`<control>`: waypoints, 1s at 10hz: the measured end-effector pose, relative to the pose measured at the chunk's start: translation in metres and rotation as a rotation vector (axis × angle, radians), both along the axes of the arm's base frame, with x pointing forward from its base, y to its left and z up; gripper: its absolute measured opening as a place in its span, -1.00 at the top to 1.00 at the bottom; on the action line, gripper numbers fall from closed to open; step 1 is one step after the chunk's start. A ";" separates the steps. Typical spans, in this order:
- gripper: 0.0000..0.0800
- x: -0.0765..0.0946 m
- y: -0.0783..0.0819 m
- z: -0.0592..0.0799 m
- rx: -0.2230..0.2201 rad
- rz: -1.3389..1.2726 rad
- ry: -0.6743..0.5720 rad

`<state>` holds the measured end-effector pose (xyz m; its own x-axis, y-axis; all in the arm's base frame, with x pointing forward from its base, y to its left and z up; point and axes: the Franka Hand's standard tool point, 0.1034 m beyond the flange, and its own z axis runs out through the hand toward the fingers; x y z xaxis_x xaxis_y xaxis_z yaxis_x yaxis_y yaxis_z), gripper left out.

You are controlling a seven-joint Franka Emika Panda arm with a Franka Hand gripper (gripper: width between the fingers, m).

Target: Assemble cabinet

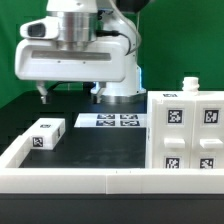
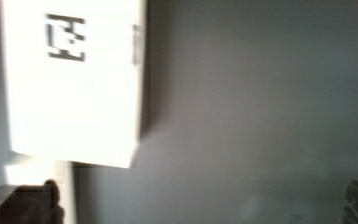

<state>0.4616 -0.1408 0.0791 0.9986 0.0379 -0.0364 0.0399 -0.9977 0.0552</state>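
Exterior view has the cabinet standing at its right on the table, while the claw, spread open and empty, should centre over the small tagged block before descending.

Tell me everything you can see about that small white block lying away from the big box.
The small white block is a long box-shaped piece, apparently smooth white plastic, with square black-and-white tags on its top and near end. It lies flat on the dark table, toward the exterior view's left, just behind the low white rail. Nothing touches it but the table and the end of the white side rail: the open gripper hangs above it, apart from it.
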 end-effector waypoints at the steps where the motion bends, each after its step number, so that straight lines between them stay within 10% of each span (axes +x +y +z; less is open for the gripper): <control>1: -0.99 -0.002 -0.008 -0.003 -0.005 -0.002 -0.003; 10: -0.99 -0.021 -0.038 -0.029 -0.006 0.049 0.052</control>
